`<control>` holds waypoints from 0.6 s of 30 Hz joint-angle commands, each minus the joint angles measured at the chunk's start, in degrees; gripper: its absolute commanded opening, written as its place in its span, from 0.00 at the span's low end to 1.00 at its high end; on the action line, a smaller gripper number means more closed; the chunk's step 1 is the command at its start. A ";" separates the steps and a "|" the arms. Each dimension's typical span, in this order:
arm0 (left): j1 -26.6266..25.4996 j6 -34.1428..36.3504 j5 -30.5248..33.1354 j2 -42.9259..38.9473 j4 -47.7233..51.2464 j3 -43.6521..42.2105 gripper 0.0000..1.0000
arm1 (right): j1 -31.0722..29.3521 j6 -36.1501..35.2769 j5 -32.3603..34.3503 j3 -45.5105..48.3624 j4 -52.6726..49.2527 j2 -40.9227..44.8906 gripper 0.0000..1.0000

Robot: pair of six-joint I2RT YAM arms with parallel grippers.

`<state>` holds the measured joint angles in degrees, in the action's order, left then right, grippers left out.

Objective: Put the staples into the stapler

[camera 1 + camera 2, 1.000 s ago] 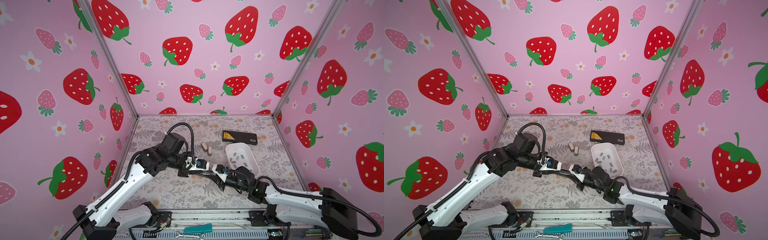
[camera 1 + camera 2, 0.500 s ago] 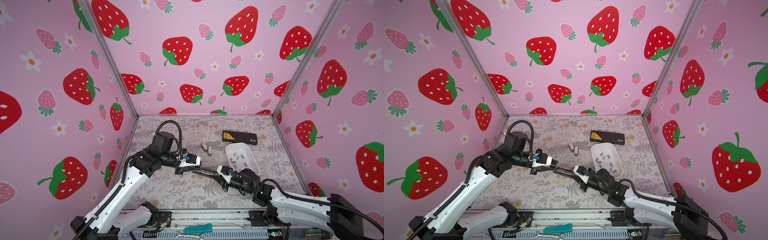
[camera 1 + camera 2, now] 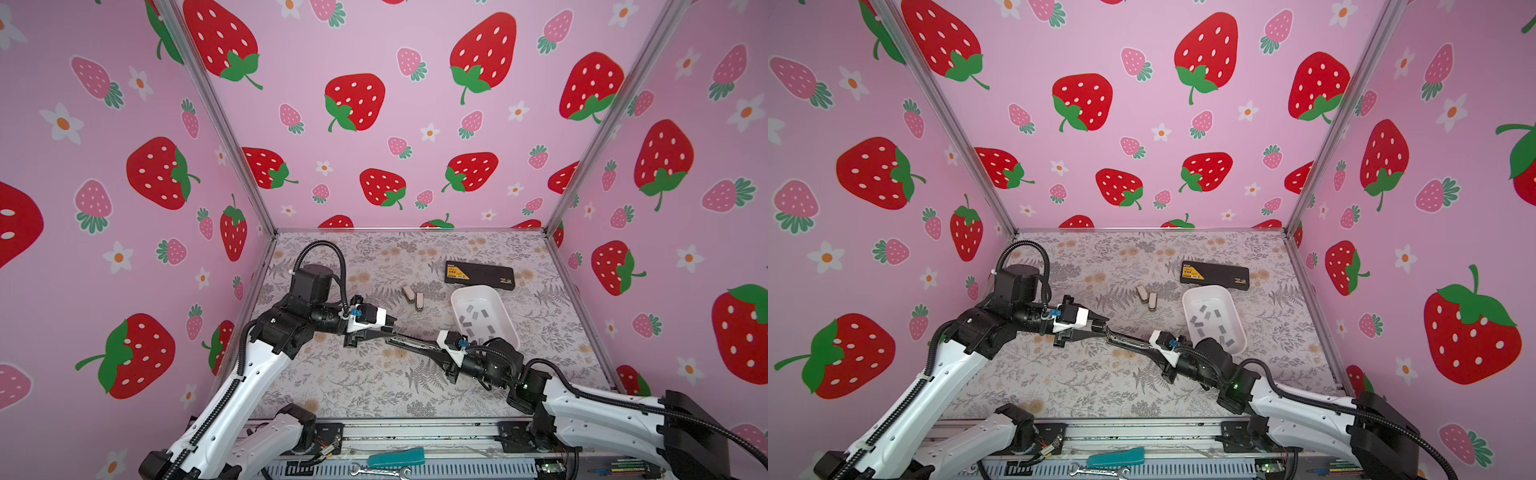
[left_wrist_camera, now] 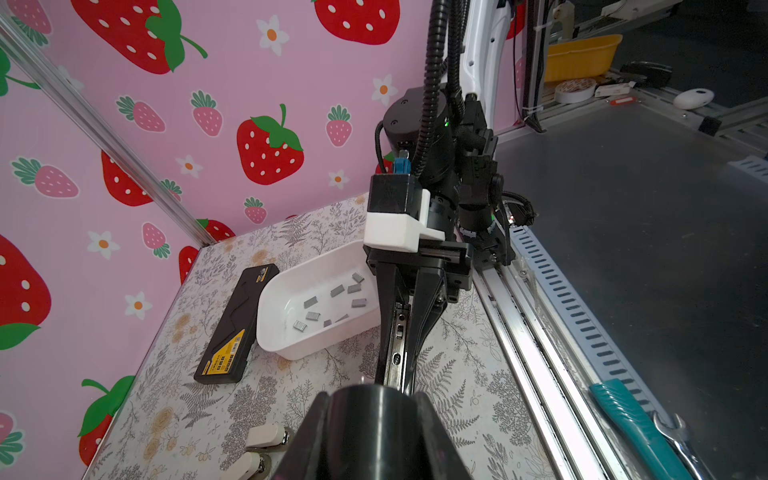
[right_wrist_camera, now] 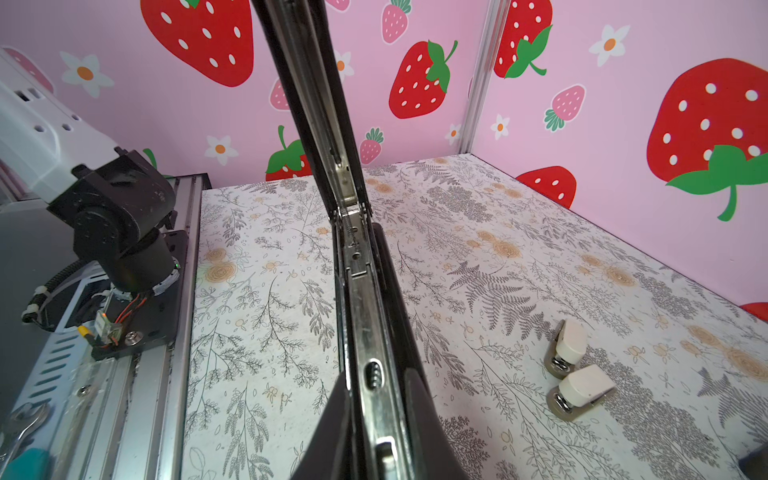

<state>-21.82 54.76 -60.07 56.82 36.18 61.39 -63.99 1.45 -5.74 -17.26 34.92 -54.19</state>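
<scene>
One slim black, steel-railed stapler [image 3: 413,343] is pinched by the left hand [image 3: 390,331] and right hand [image 3: 435,351]; about nine flat grey staples [image 4: 337,291] are held in one white tray [image 3: 476,287].

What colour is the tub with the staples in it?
White; the tub shows best in the left wrist view.

Both top views: high, far before white tray [image 3: 467,296], angled down, near-identical. Left wrist: close, facing tray. Right wrist: facing away; stapler [image 5: 361,316] shared.
</scene>
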 commanded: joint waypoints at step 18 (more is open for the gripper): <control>9.76 -7.45 4.68 0.15 -18.23 -2.33 0.41 | 0.51 3.73 4.83 4.68 3.06 12.28 0.03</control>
<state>-14.37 48.40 -65.89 57.30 27.62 59.90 -63.57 3.38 -2.94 -12.88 34.41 -44.34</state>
